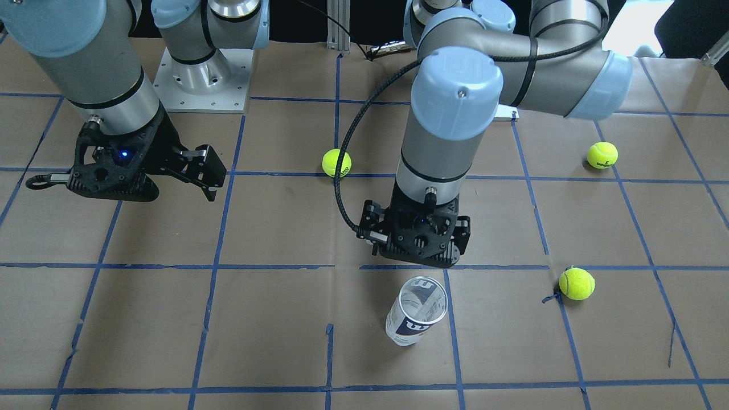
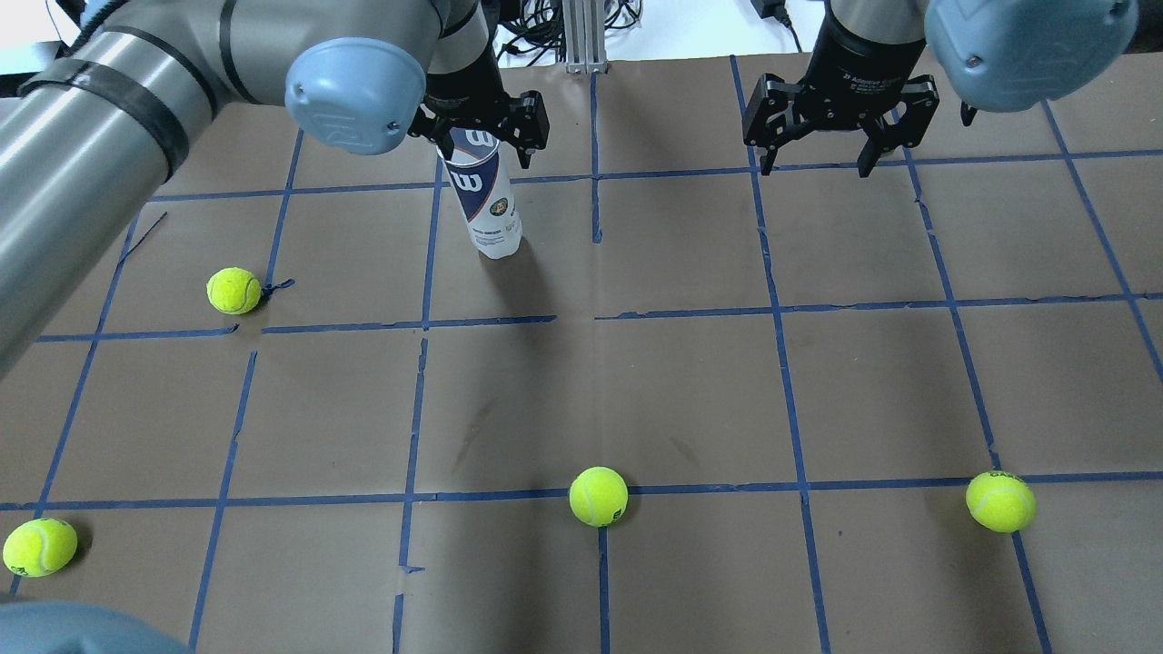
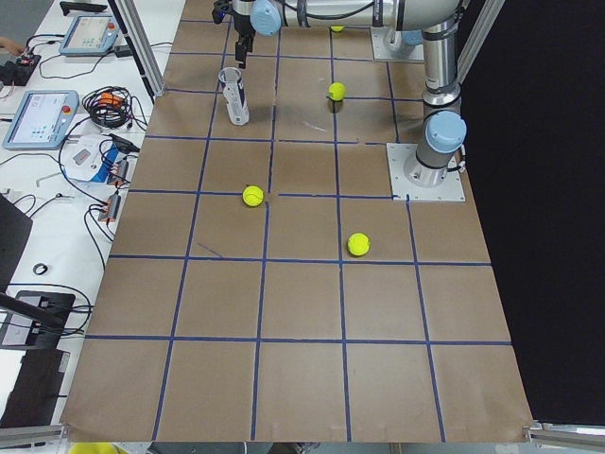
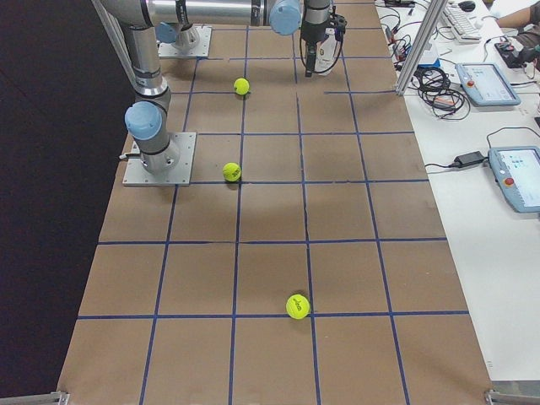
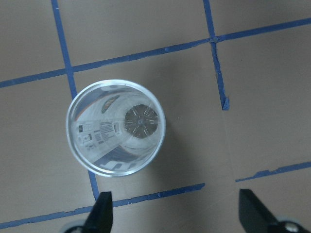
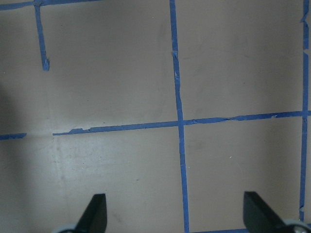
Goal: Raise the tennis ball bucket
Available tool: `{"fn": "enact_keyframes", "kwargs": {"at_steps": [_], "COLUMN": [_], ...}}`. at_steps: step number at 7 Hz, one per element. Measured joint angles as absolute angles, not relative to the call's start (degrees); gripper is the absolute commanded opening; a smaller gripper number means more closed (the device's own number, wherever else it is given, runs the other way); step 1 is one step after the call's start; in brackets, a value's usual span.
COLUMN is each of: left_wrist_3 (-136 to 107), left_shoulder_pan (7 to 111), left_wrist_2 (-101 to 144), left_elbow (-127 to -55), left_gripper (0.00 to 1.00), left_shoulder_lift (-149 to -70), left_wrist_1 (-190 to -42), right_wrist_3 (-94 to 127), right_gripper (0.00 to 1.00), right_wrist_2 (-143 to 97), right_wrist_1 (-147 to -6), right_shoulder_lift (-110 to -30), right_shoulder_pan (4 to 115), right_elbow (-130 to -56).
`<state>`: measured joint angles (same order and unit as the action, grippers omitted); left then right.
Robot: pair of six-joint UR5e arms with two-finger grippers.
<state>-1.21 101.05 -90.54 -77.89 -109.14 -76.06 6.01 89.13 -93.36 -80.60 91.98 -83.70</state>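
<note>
The tennis ball bucket (image 1: 416, 310) is a slim clear can with a white and navy label and a silver rim. It stands upright and empty on the brown paper, and also shows in the overhead view (image 2: 483, 195) and the left side view (image 3: 233, 95). My left gripper (image 2: 480, 145) is open and hovers just above its rim, touching nothing. In the left wrist view the can's mouth (image 5: 115, 128) lies up and left of the gap between my fingertips (image 5: 99, 213). My right gripper (image 2: 813, 163) is open and empty, well off to the side above bare paper (image 6: 176, 216).
Several yellow-green tennis balls lie loose on the table: one to the left of the can (image 2: 233, 291), one in the middle near the robot (image 2: 599, 496), one at the right (image 2: 1000, 501) and one at the near left corner (image 2: 40, 547). Blue tape lines grid the paper.
</note>
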Motion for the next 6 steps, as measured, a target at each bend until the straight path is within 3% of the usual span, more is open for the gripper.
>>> {"fn": "enact_keyframes", "kwargs": {"at_steps": [3, 6], "left_wrist_3": [-1.17, -3.67], "left_shoulder_pan": [95.03, 94.29], "left_wrist_2": [-90.80, -90.86], "left_elbow": [-84.09, -91.26], "left_gripper": [1.00, 1.00], "left_shoulder_lift": [-94.54, -89.41], "left_wrist_1": [-86.92, -87.61], "right_wrist_3": [6.05, 6.12], "right_gripper": [1.00, 1.00], "right_wrist_2": [88.82, 88.69], "right_wrist_1": [-93.36, -93.50], "right_shoulder_lift": [-80.57, -80.51], "right_shoulder_pan": [92.02, 91.95], "right_elbow": [-83.89, -83.92]}}
